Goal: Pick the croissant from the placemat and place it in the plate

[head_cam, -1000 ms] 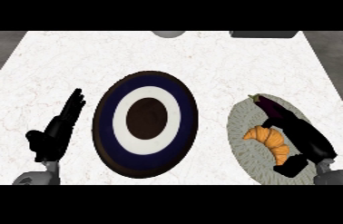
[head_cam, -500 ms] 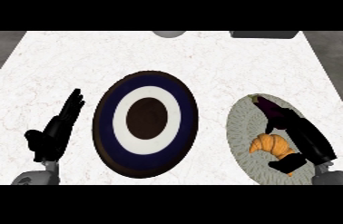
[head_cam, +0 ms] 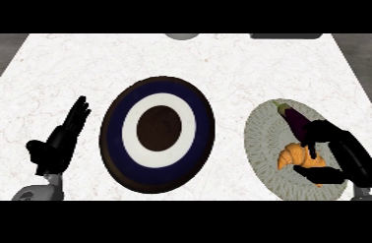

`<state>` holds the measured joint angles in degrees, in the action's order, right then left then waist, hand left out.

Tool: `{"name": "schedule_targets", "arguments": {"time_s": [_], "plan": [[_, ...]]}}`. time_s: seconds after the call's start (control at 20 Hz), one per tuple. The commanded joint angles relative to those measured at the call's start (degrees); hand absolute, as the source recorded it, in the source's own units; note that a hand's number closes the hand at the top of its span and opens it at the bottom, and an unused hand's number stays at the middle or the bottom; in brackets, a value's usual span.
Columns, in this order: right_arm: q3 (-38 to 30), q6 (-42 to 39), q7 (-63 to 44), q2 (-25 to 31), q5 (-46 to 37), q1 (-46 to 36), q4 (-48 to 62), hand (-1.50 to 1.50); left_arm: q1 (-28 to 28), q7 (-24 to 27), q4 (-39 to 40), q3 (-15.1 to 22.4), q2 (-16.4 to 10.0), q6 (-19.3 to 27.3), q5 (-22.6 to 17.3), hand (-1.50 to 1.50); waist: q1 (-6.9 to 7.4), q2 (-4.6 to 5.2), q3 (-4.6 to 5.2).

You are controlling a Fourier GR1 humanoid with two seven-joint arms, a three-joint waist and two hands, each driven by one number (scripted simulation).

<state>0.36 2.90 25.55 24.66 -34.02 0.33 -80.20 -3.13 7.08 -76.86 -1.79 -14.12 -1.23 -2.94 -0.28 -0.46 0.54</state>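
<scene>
A white marbled counter [head_cam: 181, 60] is filling the view under even light, a grey round object [head_cam: 183, 36] sitting at 12 o'clock, a dark slab [head_cam: 286, 36] at 1 o'clock, grey floor [head_cam: 9, 43] showing at 10 o'clock.

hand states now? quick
Left hand: open, resting beside the plate.
Right hand: curled round the croissant on the placemat.

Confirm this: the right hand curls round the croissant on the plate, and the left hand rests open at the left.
Not quite. In the head view the croissant lies on the placemat, not on the plate. The rest holds: the right hand curls round it, and the left hand rests open at the left.
</scene>
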Motion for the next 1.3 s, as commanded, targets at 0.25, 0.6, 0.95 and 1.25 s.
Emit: {"name": "schedule_targets", "arguments": {"time_s": [0.25,0.6,0.95,1.25], "plan": [[-4.06,1.39,-0.9,-4.07,5.85,3.64,-16.38,1.5,0.16,-0.86,-1.28,1.09,2.45,1.8,2.12,0.0,-0.03,0.3,-0.55],[-2.76,-2.8,-10.83,-6.66,6.83,3.59,-30.75,1.5,0.73,-0.36,-1.66,-2.78,-1.67,-3.71,-0.67,0.0,0.24,0.36,-0.53],[4.22,-7.03,-23.95,-10.35,0.98,-5.58,-34.86,1.5,-0.82,-0.21,0.01,-2.83,0.73,-2.91,0.64,0.0,0.4,0.44,-0.52],[12.87,-5.97,-27.93,-17.84,-4.94,-13.76,-27.12,1.5,0.38,0.56,0.08,-2.41,1.63,-2.98,1.53,0.0,0.67,0.47,-0.53]]}}
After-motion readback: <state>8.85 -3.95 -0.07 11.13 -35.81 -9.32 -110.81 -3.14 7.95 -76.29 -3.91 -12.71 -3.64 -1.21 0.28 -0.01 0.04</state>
